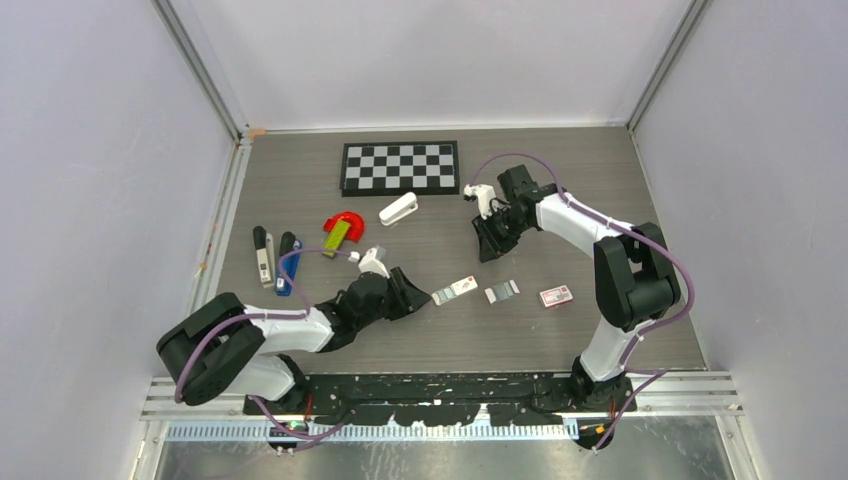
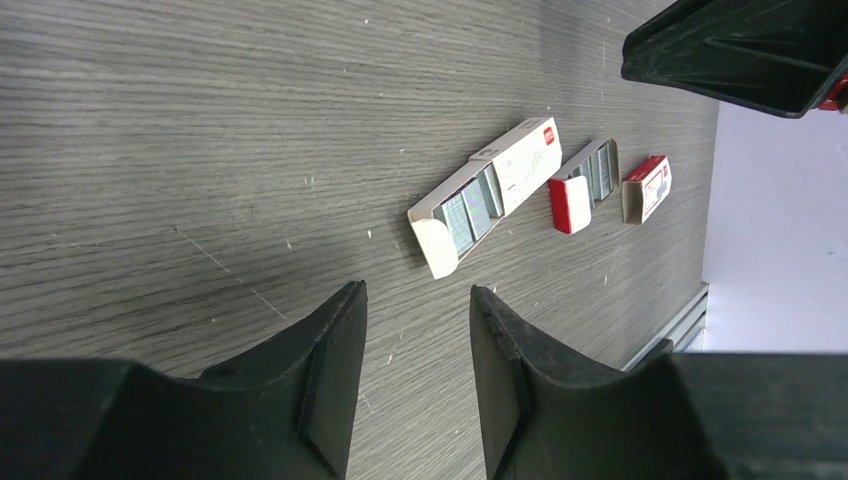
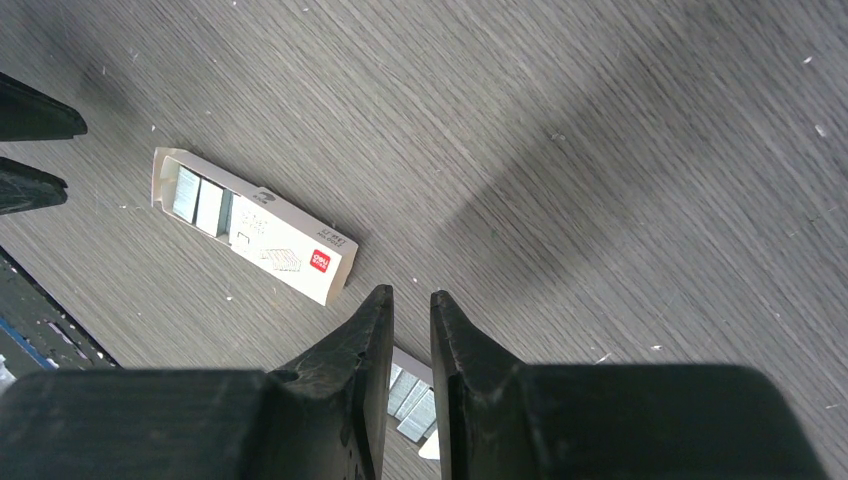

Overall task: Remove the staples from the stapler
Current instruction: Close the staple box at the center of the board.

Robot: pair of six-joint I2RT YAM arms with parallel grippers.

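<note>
Currently: stapler point(image 1: 287, 268) lies well behind the left pincer point(image 2: 415, 293), untouched. Left pincer's jaws are apart and empty, with an open staple box point(image 2: 487, 195) just ahead of its tips. Right pincer point(image 3: 409, 295) is nearly together with a slim gap, holding nothing. Same box sits ahead-left of it.

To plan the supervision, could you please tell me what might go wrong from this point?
The left claw, open and empty, hovers just short of the open white cardboard staple box; a nudge could spill its staple strips.
The small bright-blue plastic stapler lies far left, while the similar white plastic stapler sits nearer that claw and might be grabbed instead.
A black-and-white oblong object lies close beside the blue stapler, crowding any grasp.
</note>
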